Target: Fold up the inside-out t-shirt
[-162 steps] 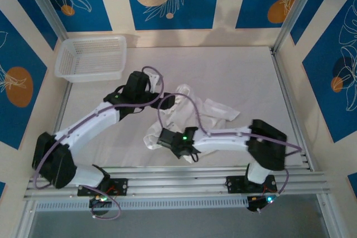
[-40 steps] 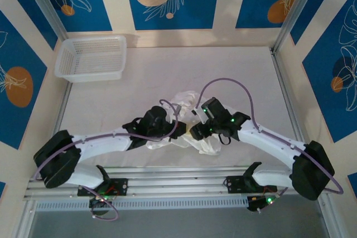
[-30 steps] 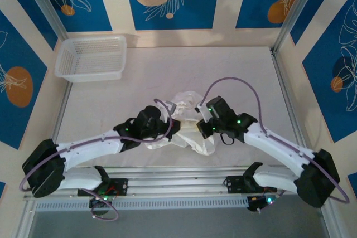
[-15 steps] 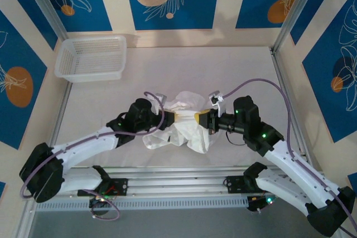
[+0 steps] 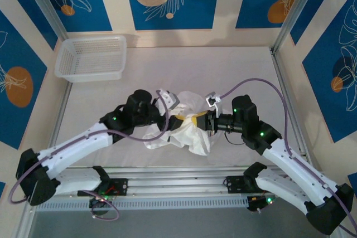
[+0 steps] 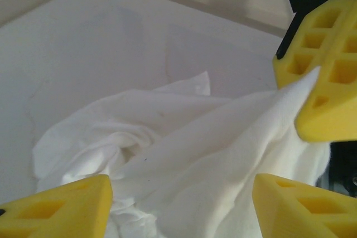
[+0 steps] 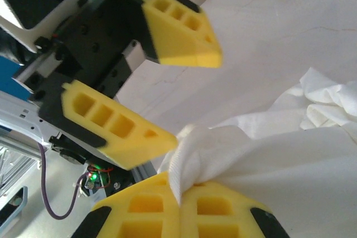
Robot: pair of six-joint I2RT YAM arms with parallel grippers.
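Right tool apparently blocks left tool; far table open.

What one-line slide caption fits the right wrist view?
Right claw pinches the crumpled white fabric t-shirt while the open left claw faces it.

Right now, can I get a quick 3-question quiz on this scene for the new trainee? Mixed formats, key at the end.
1. True or false: the right end effector is clamped on a bunch of the t-shirt.
2. Pick one. The jaws of the left end effector are: A) clamped on the fabric; B) open; C) shut on nothing.
3. Fill the gap: the mesh basket sits at the far-____ corner of the table, apart from the shirt.

Key: 1 true; 2 B; 3 left.
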